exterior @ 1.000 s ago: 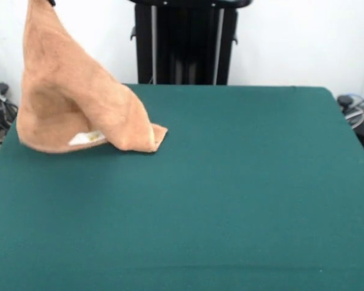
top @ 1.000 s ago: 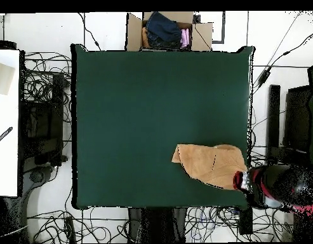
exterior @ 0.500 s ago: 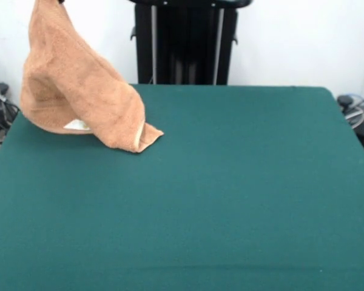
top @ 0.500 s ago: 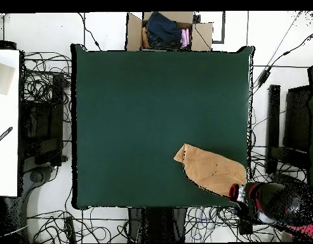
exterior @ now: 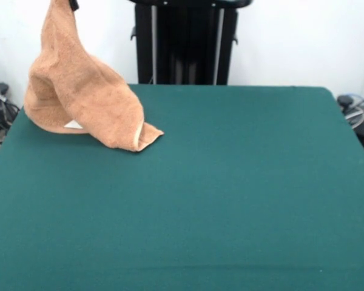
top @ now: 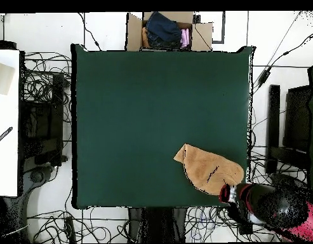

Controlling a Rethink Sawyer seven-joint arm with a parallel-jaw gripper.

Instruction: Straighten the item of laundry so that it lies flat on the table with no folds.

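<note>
**Towel hangs in a peak at the table's edge, one corner on the felt**

We see the light orange-tan terry-cloth towel (exterior: 85, 103) lifted by one end into a tall cone at a corner of the large table topped in dark green felt-like cloth (exterior: 230, 194). Its peak runs up to the top of the front view, where a dark tip of the robot's gripper (exterior: 73, 3) just shows; its pincer is closed on the towel, and the cloth plainly hangs from there. From overhead, the red and black arm (top: 273, 206) sits just off the table's edge beside the towel (top: 208, 168).

The towel's long axis runs steeply from the raised peak down to a hemmed corner (exterior: 150, 134) lying on the felt and pointing toward the table's middle. A small white label (exterior: 73, 125) peeks out under the hanging fold.

We judge the main risk to be the edge: part of the cloth hangs close to the table's rim, and a release here could let it slump into a heap or slide off. Dragging toward the middle could also double the resting corner under, leaving a fresh fold.
</note>
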